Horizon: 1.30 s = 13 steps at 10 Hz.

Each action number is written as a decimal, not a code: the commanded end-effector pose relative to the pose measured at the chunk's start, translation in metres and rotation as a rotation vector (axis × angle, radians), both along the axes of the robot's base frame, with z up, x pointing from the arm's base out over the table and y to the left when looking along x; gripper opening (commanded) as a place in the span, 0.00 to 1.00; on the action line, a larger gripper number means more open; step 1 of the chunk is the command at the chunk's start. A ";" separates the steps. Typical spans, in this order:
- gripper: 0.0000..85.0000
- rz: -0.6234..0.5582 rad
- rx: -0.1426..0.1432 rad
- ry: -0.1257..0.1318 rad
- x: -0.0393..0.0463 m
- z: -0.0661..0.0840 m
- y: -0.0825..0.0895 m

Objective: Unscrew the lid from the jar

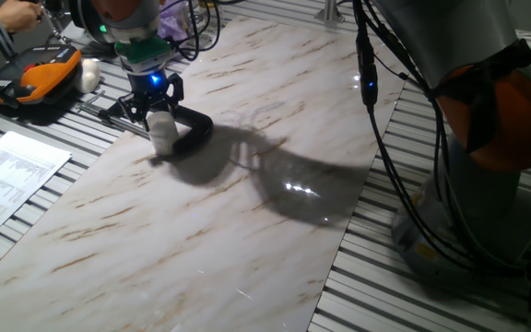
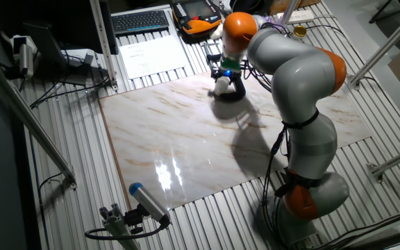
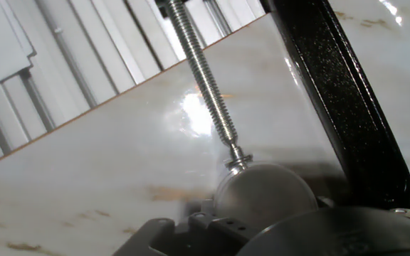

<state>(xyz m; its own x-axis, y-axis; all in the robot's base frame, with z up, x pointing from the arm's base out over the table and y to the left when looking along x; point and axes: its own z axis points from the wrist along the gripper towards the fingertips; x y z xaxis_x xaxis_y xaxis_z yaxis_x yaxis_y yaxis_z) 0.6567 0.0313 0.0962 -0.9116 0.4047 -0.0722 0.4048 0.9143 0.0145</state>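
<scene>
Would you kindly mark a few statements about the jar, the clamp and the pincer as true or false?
1. The jar stands on the marble tabletop. True.
2. The pincer hovers far from the jar. False: it sits right above the jar.
3. A black clamp curves around the jar. True.
4. The clamp's threaded screw is plastic. False: it looks like shiny metal.
5. The jar lies toppled. False: it is upright.
</scene>
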 end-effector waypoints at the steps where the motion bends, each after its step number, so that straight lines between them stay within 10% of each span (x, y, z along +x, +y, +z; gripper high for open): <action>1: 0.40 0.039 -0.006 -0.006 0.0001 0.000 0.000; 13: 0.40 0.441 0.004 -0.057 0.0002 0.000 0.001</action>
<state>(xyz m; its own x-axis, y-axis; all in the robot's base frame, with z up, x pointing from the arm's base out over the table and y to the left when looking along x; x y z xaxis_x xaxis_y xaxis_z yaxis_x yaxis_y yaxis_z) 0.6569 0.0318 0.0959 -0.9919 -0.0148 -0.1263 -0.0186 0.9994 0.0289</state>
